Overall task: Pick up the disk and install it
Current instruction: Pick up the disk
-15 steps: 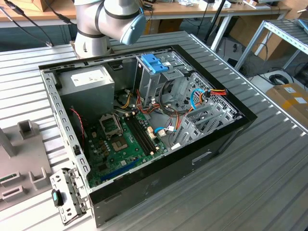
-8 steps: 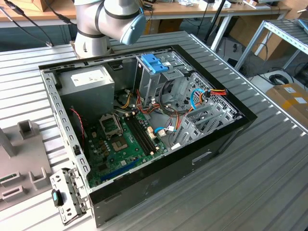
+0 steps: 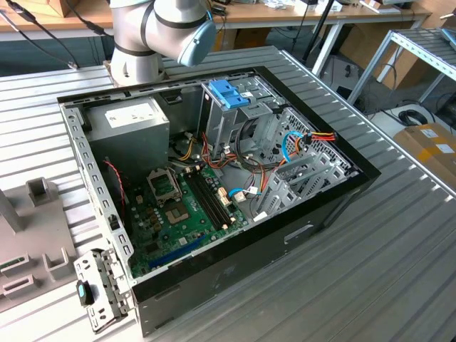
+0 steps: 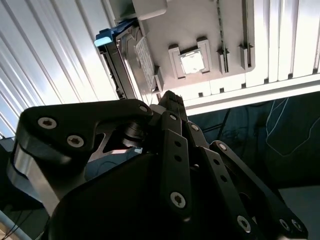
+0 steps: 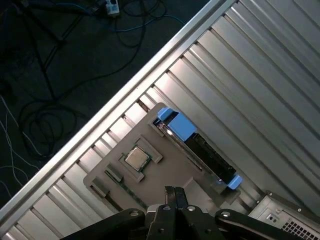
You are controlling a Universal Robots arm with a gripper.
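Observation:
The disk point(image 5: 200, 147) stands on its edge in a slot of a grey fixture plate point(image 5: 150, 175) that lies on the ribbed metal table. Its body is dark and it has bright blue carrier pieces at both ends. In the second wrist view the disk point(image 4: 131, 60) shows with one blue end uppermost in the picture. My gripper point(image 5: 174, 190) hovers above the plate, a short way off the disk's side and apart from it. Its black fingers point(image 4: 170, 97) are shut together with nothing between them.
A processor chip point(image 5: 136, 158) sits in a pocket of the plate beside the disk. The table edge point(image 5: 125, 100) runs close by, with cables on the dark floor beyond. In the exterior view the open computer case point(image 3: 214, 178) holds an upright drive cage point(image 3: 229, 107) with a light blue tab.

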